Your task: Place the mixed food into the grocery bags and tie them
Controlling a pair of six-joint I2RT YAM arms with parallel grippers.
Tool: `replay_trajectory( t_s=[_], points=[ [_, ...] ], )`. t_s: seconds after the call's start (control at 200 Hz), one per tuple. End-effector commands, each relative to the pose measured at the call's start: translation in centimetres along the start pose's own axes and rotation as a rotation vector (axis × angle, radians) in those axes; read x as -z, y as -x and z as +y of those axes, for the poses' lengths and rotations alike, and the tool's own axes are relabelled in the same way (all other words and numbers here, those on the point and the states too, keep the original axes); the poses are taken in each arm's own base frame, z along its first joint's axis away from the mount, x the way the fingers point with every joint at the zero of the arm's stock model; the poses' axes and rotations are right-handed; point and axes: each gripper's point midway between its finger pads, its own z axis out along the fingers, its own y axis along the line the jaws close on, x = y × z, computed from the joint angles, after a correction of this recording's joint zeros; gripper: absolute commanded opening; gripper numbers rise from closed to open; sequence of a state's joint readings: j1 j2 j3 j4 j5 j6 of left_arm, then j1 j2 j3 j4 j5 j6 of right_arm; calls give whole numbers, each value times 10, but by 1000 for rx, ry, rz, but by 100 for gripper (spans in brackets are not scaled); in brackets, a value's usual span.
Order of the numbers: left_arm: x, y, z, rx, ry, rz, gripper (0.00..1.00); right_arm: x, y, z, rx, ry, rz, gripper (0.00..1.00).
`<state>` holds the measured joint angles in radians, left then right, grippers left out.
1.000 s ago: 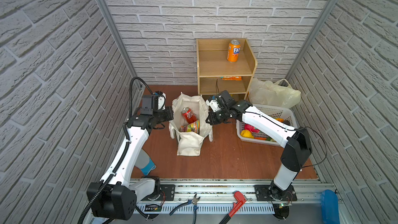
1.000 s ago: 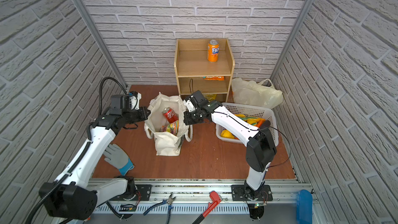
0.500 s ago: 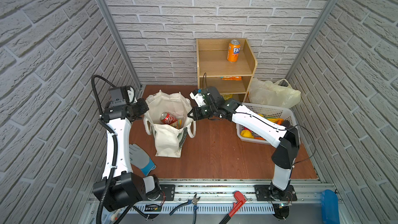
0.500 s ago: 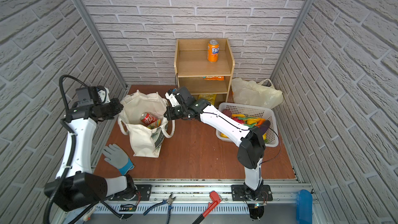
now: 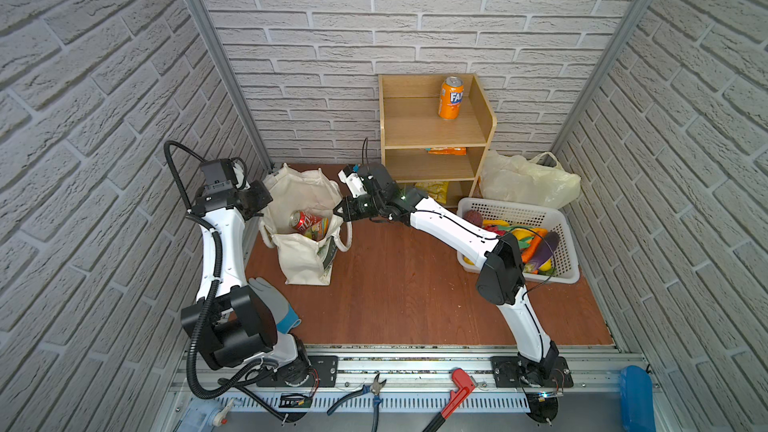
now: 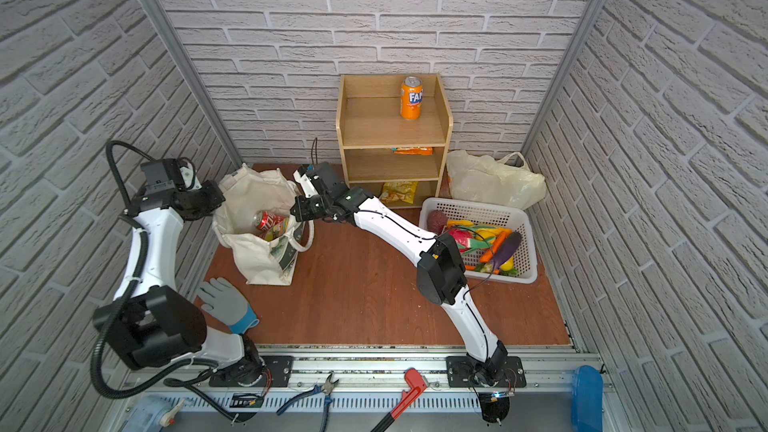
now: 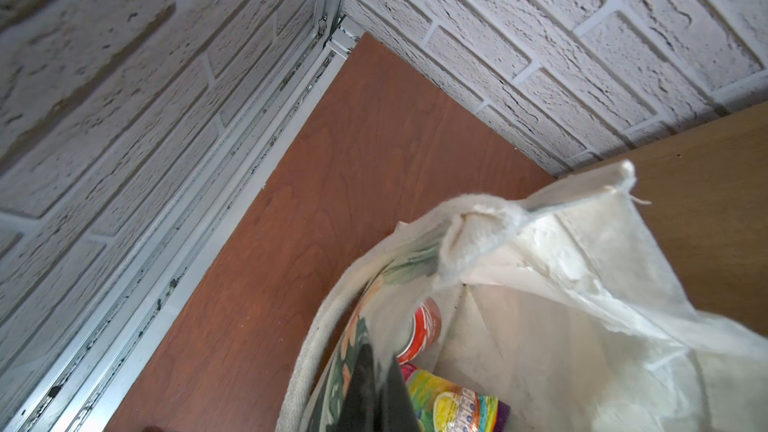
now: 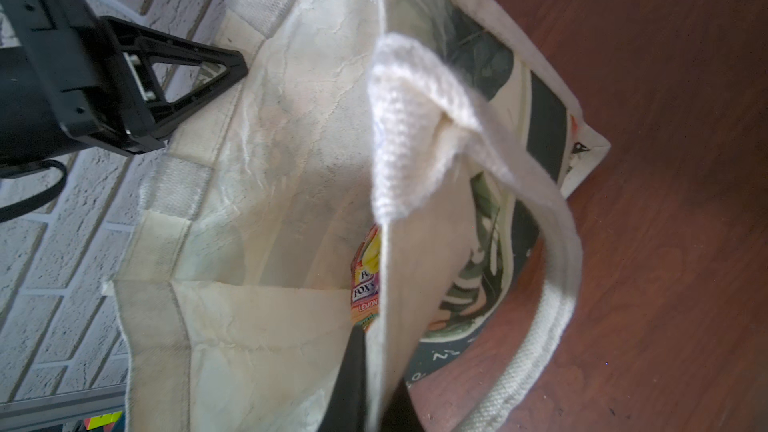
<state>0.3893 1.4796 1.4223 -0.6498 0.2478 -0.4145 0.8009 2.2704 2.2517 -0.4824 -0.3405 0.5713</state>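
Left gripper (image 5: 262,201) and right gripper (image 5: 340,213), clamped on opposite rims, have dragged my canvas tote (image 5: 305,259) leftward. Mouth gapes; I can load more.

Twin overhead views, wrist cameras near tote (image 7: 540,284)

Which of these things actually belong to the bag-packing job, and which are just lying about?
Belongs to the job: canvas tote, red soda can, snack packet, plastic carrier bag, aubergine.

Just lying about: grey glove, pliers, red wrench.
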Motion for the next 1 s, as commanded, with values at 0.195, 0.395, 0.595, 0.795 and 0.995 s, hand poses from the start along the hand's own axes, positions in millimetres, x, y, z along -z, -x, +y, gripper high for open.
replay_trajectory(
  t_s=[0.195, 0.395, 0.595, 0.795, 0.995],
  points=[
    [6, 35, 7, -15, -8, -134, 11, 33, 39, 41, 55, 90, -126, 48],
    [26, 39, 3, -18, -20, -168, 53, 67, 34, 39, 87, 43, -142, 70],
    [50, 46, -9, -2, -65, -224, 70, 129, 38, 35, 102, 10, -216, 77],
    [76, 46, -29, 25, -154, -262, 82, 188, 37, 14, 69, -41, -281, 77],
    [102, 27, -57, 45, -283, -268, 93, 253, 28, -38, -13, -140, -343, 76]
  ],
)
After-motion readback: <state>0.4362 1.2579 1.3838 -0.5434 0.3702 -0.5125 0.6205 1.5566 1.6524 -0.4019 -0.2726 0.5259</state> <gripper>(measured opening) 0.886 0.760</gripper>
